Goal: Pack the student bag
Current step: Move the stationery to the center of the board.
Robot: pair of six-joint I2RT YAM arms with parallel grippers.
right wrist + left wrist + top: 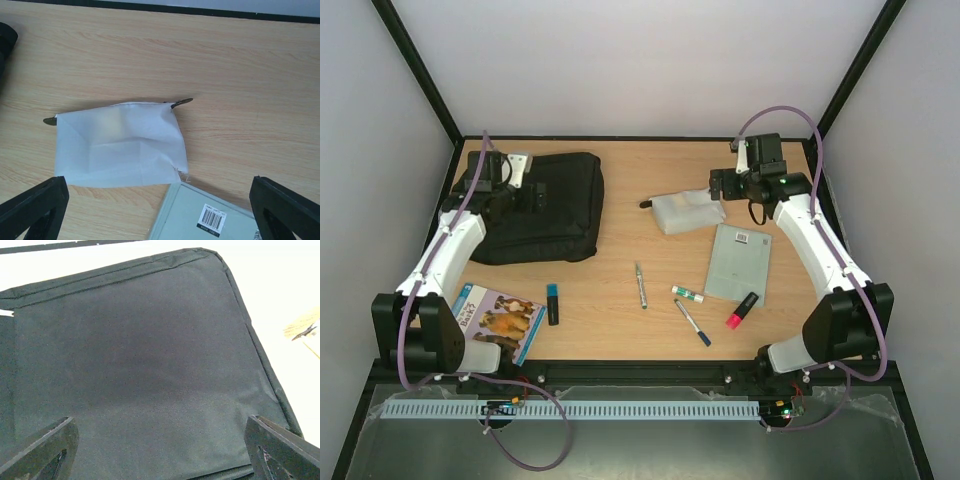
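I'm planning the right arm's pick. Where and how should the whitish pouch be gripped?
Probably the pouch at its seamed edge with the dark tabs, farthest from the grey notebook, coming straight down: it lies flat and limp, so pinching a fold there seems safest.

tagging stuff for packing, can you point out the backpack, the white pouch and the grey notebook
backpack (565,215), top view, middle of its black fabric panel
white pouch (120,147), right wrist view, centre of its flat front
grey notebook (740,262), top view, middle of its cover
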